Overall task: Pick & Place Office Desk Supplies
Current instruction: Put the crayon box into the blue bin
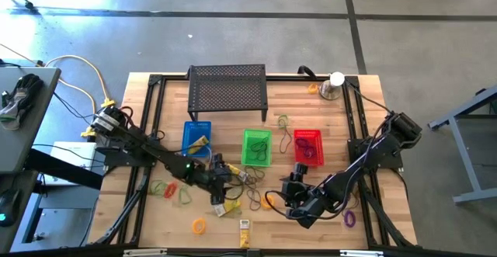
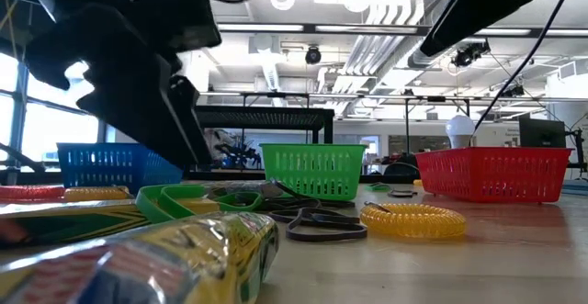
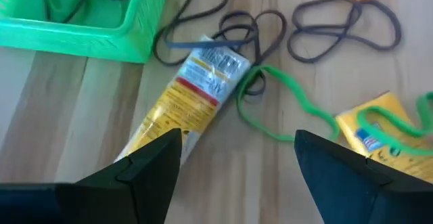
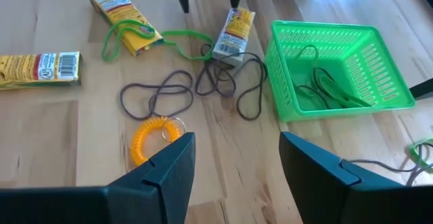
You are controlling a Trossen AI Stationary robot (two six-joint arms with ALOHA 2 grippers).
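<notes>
The supplies lie loose on the wooden table: yellow packs [image 4: 233,34] [image 4: 125,11] [image 4: 40,68], dark loops [image 4: 183,88], a green loop [image 3: 284,109] and an orange coil [image 4: 152,139]. My left gripper [image 3: 237,139] [image 1: 221,183] stands open just over one yellow pack [image 3: 196,92], near the green basket [image 1: 257,147]; the pack lies flat, slanting away from one finger. My right gripper [image 4: 237,143] [image 1: 289,195] hangs open above the table, with the orange coil just ahead of one finger. Dark loops lie inside the green basket [image 4: 338,68]. My left gripper has one fingertip [image 3: 159,153] right at the near end of the yellow pack [image 3: 159,129], coming down at a slant from the table's left. That finger covers the pack's end, so I cannot tell whether it touches. The pack lies flat on the table.
A blue basket [image 1: 196,137] and a red basket [image 1: 308,147] flank the green one. A black mesh shelf [image 1: 227,90] stands at the far edge, a silver cup with a white ball [image 1: 334,86] at the far right. More loops lie near the front edge [image 1: 199,226].
</notes>
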